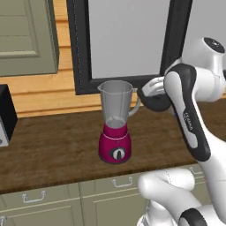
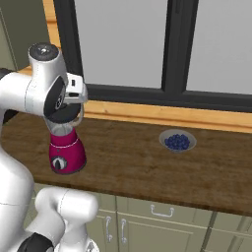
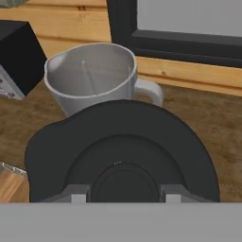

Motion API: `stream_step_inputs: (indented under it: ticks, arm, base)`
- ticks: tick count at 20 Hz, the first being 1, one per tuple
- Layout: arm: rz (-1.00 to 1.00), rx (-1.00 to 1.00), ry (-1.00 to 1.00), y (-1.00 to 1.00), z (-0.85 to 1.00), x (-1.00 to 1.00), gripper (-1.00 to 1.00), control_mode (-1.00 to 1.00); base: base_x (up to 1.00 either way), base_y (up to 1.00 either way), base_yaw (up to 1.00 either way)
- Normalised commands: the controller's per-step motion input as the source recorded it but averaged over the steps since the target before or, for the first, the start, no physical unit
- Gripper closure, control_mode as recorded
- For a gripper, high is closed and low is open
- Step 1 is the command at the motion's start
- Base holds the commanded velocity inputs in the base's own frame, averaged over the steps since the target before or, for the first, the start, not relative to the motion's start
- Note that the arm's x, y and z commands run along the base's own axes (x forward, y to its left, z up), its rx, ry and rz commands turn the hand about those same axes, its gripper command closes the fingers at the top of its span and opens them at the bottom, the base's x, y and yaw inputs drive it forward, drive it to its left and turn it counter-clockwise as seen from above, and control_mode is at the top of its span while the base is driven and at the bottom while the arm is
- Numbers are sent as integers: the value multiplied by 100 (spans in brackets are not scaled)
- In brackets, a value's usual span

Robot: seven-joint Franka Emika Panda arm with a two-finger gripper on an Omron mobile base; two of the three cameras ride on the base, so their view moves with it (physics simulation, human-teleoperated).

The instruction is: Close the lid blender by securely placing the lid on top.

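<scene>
The blender (image 1: 115, 128) stands on the wooden counter, with a magenta-red base, a round dial and an open clear grey jar (image 3: 92, 75). My gripper (image 3: 124, 194) is shut on the lid (image 3: 123, 151), a dark round disc with a raised centre. I hold the lid (image 1: 157, 103) in the air at about rim height, just right of the jar's handle and apart from the mouth. In the right base view the lid (image 2: 64, 114) and my arm cover most of the jar above the base (image 2: 66, 153).
A black box appliance (image 1: 5, 114) sits at the counter's left end. A shallow bowl of blue berries (image 2: 177, 141) lies well to the right of the blender. A dark window frame (image 1: 81, 53) rises behind the counter, and an upper cabinet (image 1: 26, 35) hangs at far left.
</scene>
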Motion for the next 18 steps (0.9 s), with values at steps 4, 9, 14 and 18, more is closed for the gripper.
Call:
stream_step_inputs:
  ticks: [4, 9, 14, 18]
  arm:
    - [0, 0, 0, 41, 6, 2, 100, -100]
    - [0, 0, 0, 9, 5, 8, 100, -100]
    - [4, 0, -4, 0, 2, 12, 100, -100]
    - [6, -2, -4, 11, 2, 12, 100, -100]
  base:
    - [0, 0, 0]
    - [0, 0, 0]
    - [0, 0, 0]
    - [0, 0, 0]
